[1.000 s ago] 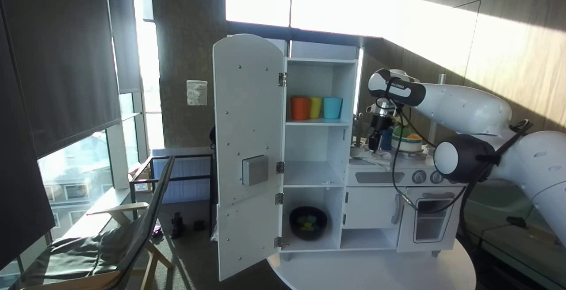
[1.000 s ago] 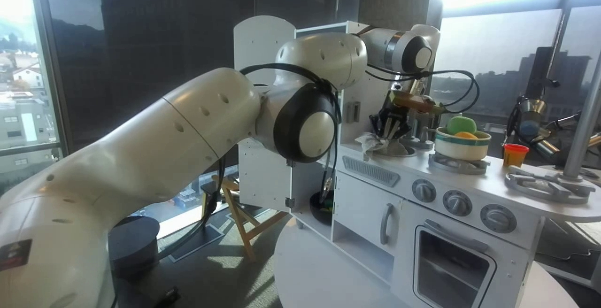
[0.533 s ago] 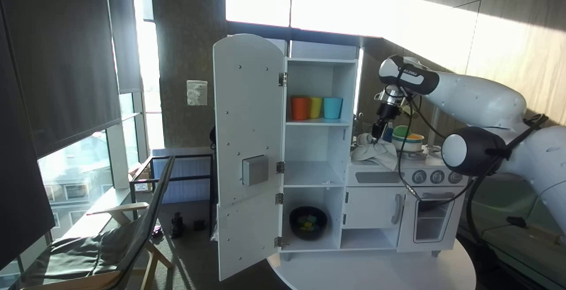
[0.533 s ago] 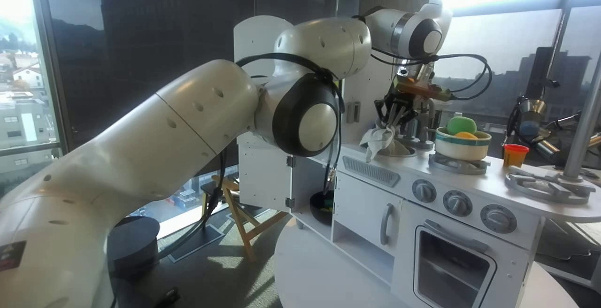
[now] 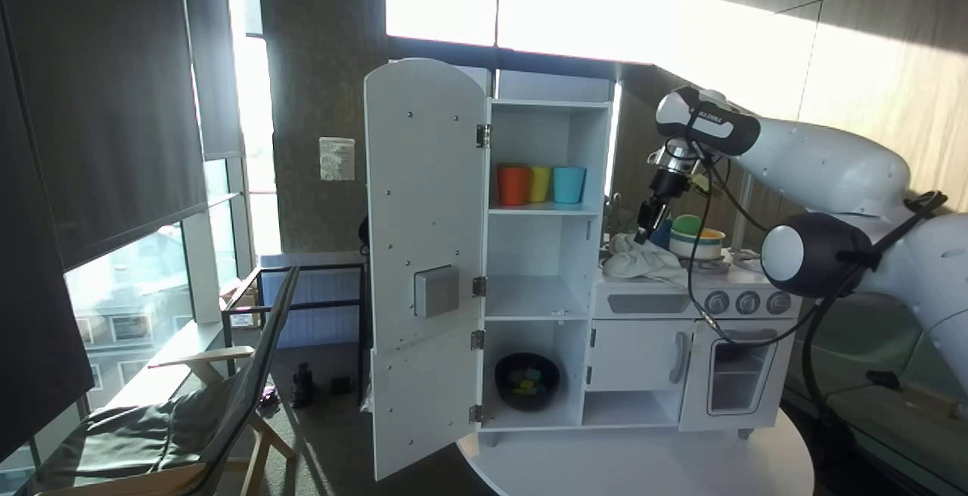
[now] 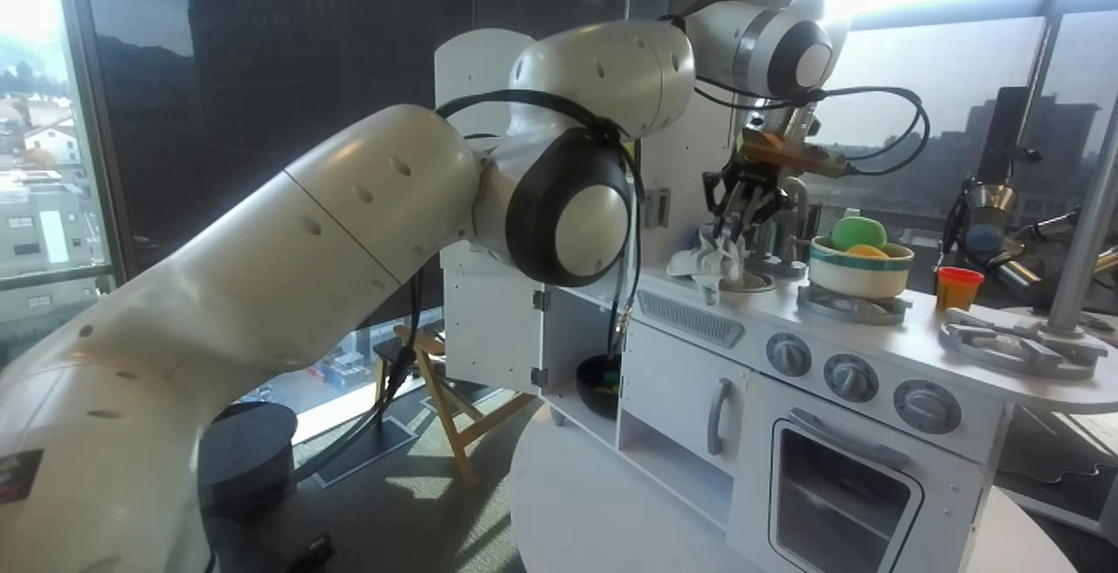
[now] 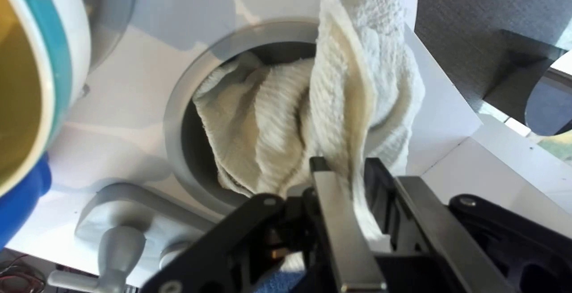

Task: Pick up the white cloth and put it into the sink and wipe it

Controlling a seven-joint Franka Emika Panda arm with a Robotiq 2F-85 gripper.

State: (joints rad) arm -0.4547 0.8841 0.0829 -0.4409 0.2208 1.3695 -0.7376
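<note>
The white cloth lies bunched, partly in the round grey sink and partly over its rim and the white counter. It also shows in both exterior views. My gripper is just above the cloth, with its fingers parted. An upright fold of cloth stands between the fingers, with a gap beside the right finger in the wrist view. The gripper also shows in both exterior views. Much of the sink's inside is hidden by the cloth.
A grey faucet stands beside the sink. A cream pot with a teal band holds toy fruit on a burner. A blue object is beside the pot. The tall cabinet's door stands open. An orange tub is farther along.
The gripper has risen. The cloth was pulled up with it half a second ago. Its peak now sits lower and the fingers look parted.
</note>
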